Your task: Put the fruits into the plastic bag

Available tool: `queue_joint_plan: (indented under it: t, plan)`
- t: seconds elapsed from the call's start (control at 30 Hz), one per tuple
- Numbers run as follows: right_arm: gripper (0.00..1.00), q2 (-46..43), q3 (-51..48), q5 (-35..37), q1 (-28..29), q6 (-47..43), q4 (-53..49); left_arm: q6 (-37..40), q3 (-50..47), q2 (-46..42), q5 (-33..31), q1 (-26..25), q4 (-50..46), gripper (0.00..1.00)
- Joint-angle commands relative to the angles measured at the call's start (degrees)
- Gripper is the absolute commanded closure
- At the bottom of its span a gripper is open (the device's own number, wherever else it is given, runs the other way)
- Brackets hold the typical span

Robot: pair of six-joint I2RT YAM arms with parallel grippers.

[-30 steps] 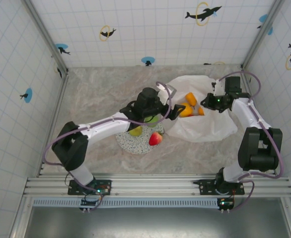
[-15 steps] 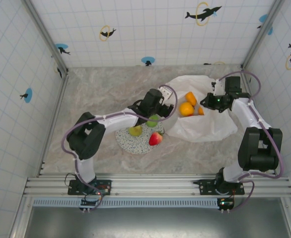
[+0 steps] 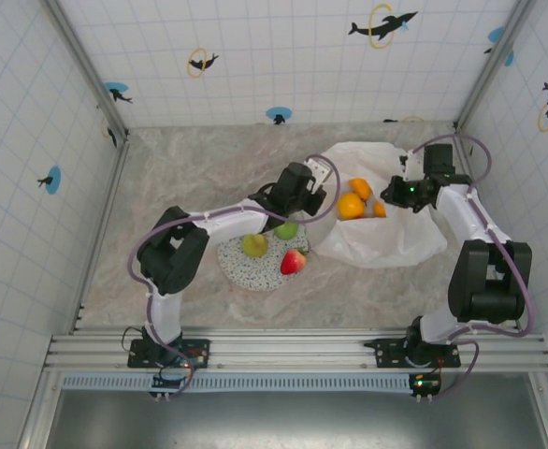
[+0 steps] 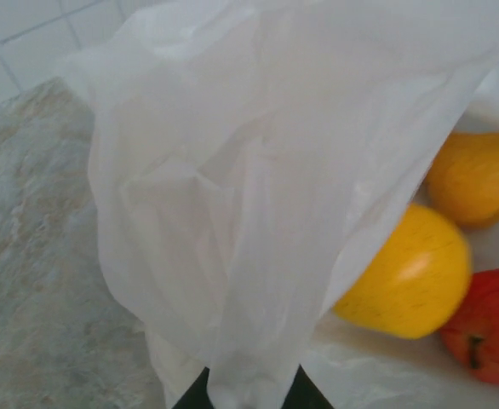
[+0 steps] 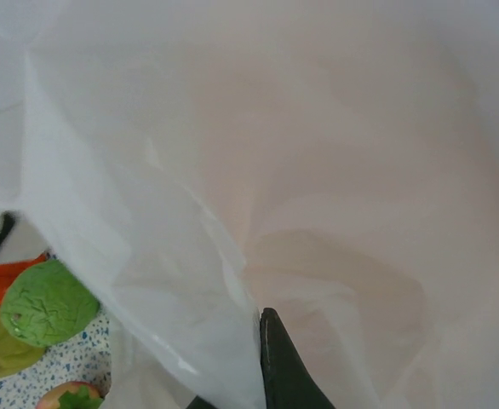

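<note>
Across the marbled table (image 3: 180,178) the plastic bag (image 3: 386,238) is the biggest thing, lying right of centre between the two arms with its mouth pulled open toward the left; it is thin, white, half see-through and crinkled, so it should be very light, limp and slippery, apt to fold shut or tear if tugged, and best taken by the rim or a handle loop with the film bunched in the grip. Just left of the bag sits a round speckled plate (image 3: 246,271) with the fruits yet to go in: a green fruit (image 3: 286,229) at its far edge, a yellow-green one (image 3: 254,245) and a red-and-yellow one (image 3: 293,262). Inside the bag mouth lie three orange fruits (image 3: 351,206), and the left wrist view also shows a red one (image 4: 488,328) beside them; all look smooth, firm and round, likely to roll, and are best gripped across the middle. At the far-left rim of the mouth the left gripper (image 3: 319,174) is pinched tight on the film, which runs down between its dark fingers (image 4: 311,399). At the right rim the right gripper (image 3: 394,194) is likewise clamped on the bag, film gathered against its finger (image 5: 279,366)
</note>
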Motion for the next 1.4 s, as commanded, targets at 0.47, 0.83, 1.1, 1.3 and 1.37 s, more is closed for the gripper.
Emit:
queue_joint_plan:
  t: [0.47,0.83,1.1,1.3,1.37]
  plan:
    - [1.0,-6.64,2.27,15.64,1.5,-3.24,-4.56,-21.27,-5.5,-17.48,21.5,0.09,0.95,0.98]
    - [1.0,-3.57,1.37,13.41,1.75,-2.72,-4.01,-16.32,-7.96,-14.43,2.64,2.28,-0.82,0.92]
    - [1.0,-5.45,-3.8,5.04,1.79,1.84,2.83,-18.32,-8.01,-11.75,6.05,5.79,1.31,0.76]
    - [1.0,-5.3,-6.79,0.57,2.02,5.43,8.15,-18.33,-12.9,-16.91,8.79,5.85,-0.12,0.32]
    - [1.0,-4.9,-6.79,-0.07,2.2,5.79,8.63,-19.12,-16.21,-20.22,8.82,5.85,-0.07,0.22]
